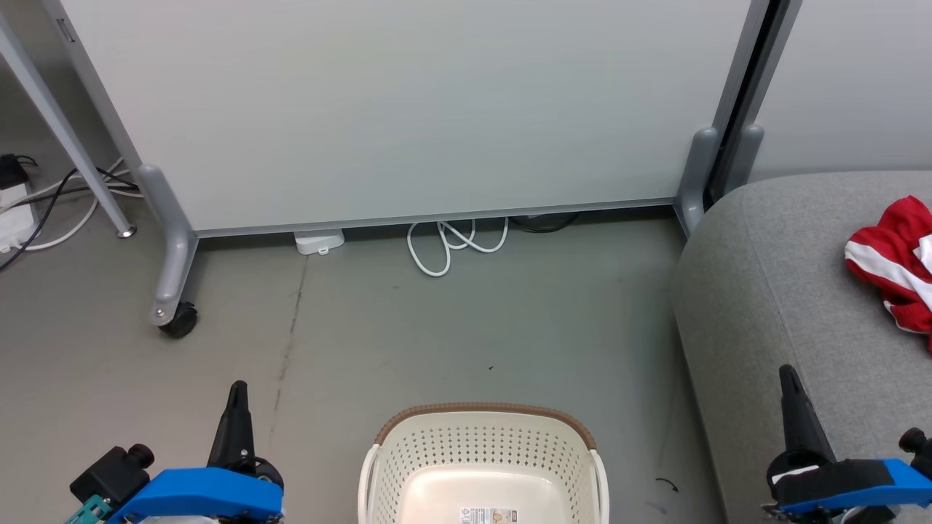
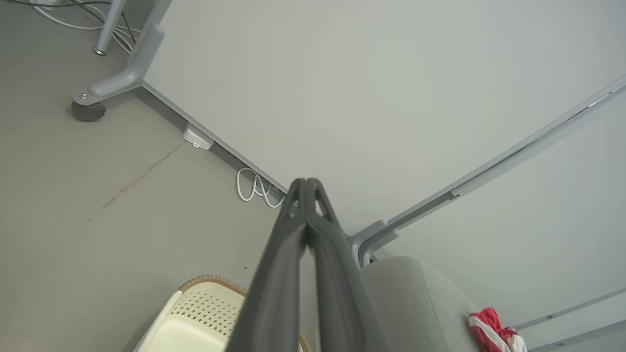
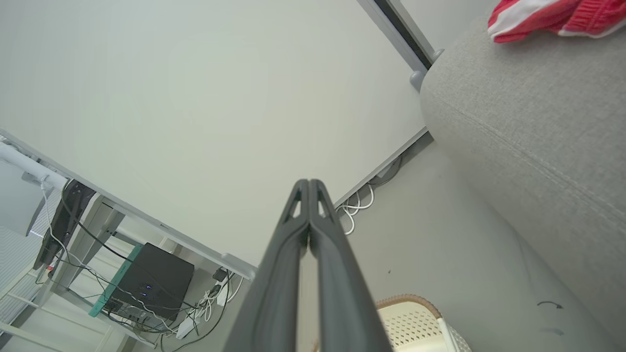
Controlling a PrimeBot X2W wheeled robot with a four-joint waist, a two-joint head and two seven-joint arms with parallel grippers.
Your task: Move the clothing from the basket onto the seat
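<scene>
At the far left of the head view, dark cables (image 1: 51, 196) run off the frame edge, and a grey panel foot ends in a black caster (image 1: 180, 320) on the grey floor (image 1: 437, 335). At the lower left the left gripper (image 1: 237, 393) points up the picture, its two dark fingers pressed together with nothing between them; its blue body is cut off by the bottom edge. The left wrist view confirms this, the left gripper (image 2: 307, 185) meeting at the tips. A pale partition panel (image 1: 422, 109) fills the upper middle, with a looped white cable (image 1: 444, 251) lying at its base. At the bottom centre stands the basket (image 1: 484, 411), and just its far brown-banded rim, perforated wall and a strip of bare bottom with a label (image 1: 489, 515) show; the rest is cut off below, so its near part cannot be judged. To the right rises the grey seat (image 1: 786, 291), running out of frame. The right gripper (image 1: 789, 382) stands in front of it at the lower right, fingers likewise closed on nothing, as the right wrist view shows (image 3: 309, 185). The clothing (image 1: 892, 262) lies crumpled on the seat at the right edge, red with white stripes, partly cut off; whether it is one garment or two cannot be told.
</scene>
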